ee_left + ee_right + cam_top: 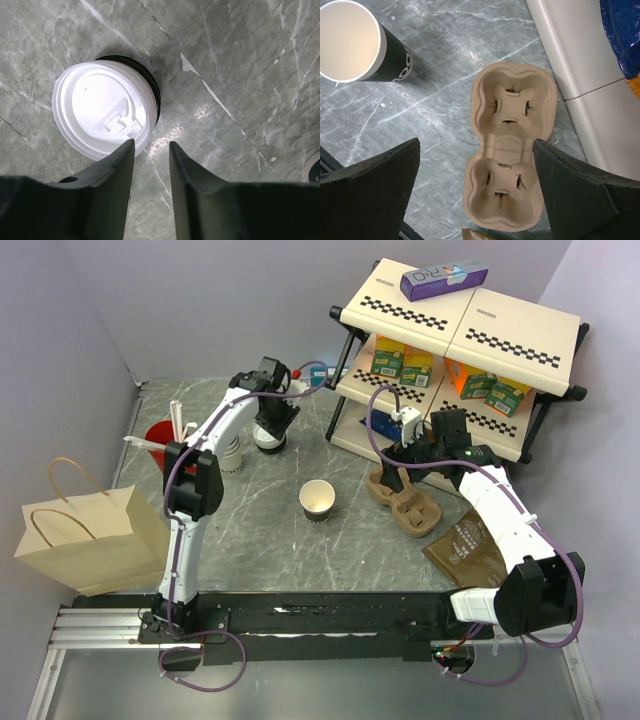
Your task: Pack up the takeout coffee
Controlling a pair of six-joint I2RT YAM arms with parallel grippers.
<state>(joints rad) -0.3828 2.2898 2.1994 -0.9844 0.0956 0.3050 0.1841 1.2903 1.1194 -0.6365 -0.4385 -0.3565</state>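
Top view: stack of lids upper middle of desk [250,530], right under tip of left arm [215,435]. Left arm nearer. Writing on shelf box [444,278] too blurry to read.

Left wrist: white lid [100,112] up-left of left fingers [117,172]. Stack upright. Fingers partly apart, pinching nothing.

Right wrist: right fingers [375,190] spread wide over cup tray [507,150], pinching nothing.
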